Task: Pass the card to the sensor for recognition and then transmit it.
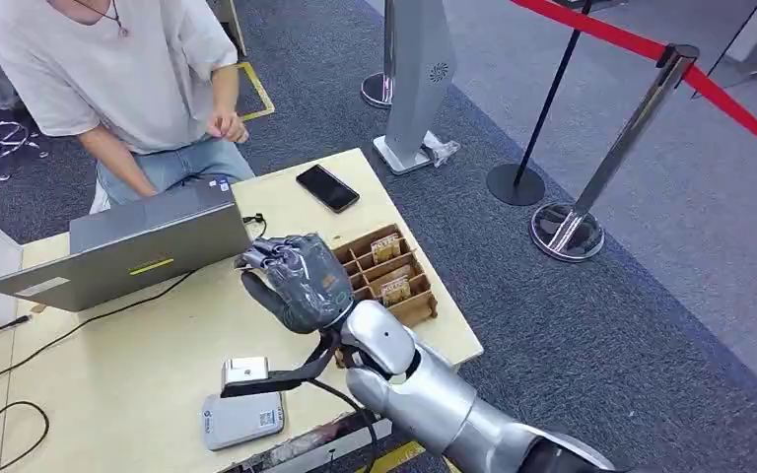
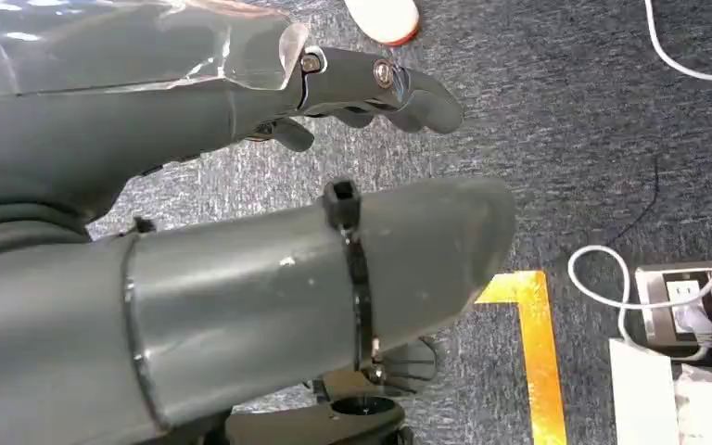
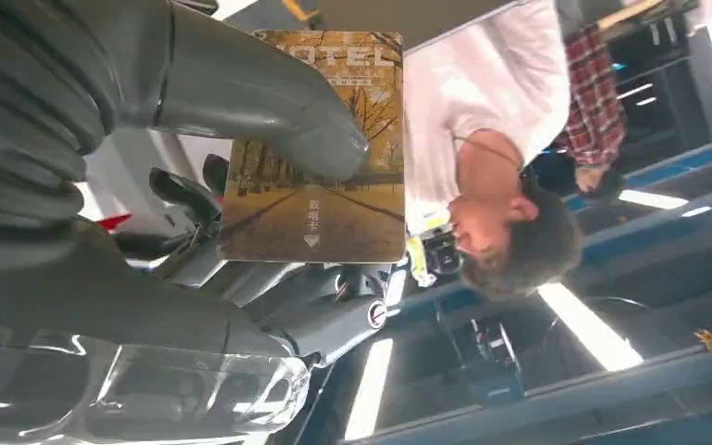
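My right hand (image 1: 296,281) hovers over the middle of the wooden table, between the laptop and the card box. Close up, my right hand (image 3: 195,102) pinches a brown hotel card (image 3: 320,199) between thumb and fingers, its printed face toward the camera. The grey card sensor (image 1: 242,421) lies flat near the table's front edge, below and left of the hand. Above the sensor hangs my right wrist camera (image 1: 244,371) on a black bracket. My left hand (image 2: 195,120) hangs above the carpet with fingers apart and nothing in it.
A wooden divided box (image 1: 394,271) with more cards sits right of my hand. A person (image 1: 128,69) sits behind an open laptop (image 1: 128,246). A black phone (image 1: 327,187) lies at the table's far side. Cables trail left. Stanchions (image 1: 572,222) stand on the carpet at the right.
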Action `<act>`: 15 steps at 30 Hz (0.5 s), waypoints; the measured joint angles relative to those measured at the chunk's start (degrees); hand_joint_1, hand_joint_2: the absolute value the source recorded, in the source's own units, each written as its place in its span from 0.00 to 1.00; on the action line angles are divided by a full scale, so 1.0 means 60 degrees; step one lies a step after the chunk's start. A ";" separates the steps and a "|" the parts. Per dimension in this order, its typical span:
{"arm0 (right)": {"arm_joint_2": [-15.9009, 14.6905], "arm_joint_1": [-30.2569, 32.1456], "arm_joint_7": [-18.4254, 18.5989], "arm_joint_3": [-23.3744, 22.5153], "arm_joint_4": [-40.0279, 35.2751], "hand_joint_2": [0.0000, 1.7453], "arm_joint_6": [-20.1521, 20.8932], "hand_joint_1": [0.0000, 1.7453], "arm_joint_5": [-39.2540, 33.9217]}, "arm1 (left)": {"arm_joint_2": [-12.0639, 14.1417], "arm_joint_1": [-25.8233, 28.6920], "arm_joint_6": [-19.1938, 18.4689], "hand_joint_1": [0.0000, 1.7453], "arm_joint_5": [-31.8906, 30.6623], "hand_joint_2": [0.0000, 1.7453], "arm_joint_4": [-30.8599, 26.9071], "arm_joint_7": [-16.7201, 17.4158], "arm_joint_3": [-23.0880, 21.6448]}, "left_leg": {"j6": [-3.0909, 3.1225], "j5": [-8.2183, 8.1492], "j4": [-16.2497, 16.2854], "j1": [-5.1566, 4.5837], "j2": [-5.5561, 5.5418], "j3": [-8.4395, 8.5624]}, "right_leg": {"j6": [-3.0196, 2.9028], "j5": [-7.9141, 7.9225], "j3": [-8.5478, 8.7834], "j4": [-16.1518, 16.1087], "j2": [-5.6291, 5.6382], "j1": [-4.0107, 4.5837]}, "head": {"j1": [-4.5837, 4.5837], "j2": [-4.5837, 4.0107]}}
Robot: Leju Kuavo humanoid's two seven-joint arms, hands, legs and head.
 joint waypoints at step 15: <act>-0.0004 0.0032 -0.1129 0.0761 -0.0539 1.00 0.3793 1.00 -0.5233 | 0.0011 0.0056 0.0073 0.00 0.0146 0.00 0.0000 0.0040 0.0004 | 0.0000 0.0000 0.0000 0.0000 0.0000 -0.0001 | 0.0000 0.0000 0.0000 0.0000 0.0000 0.0000 | 0.0000 0.0000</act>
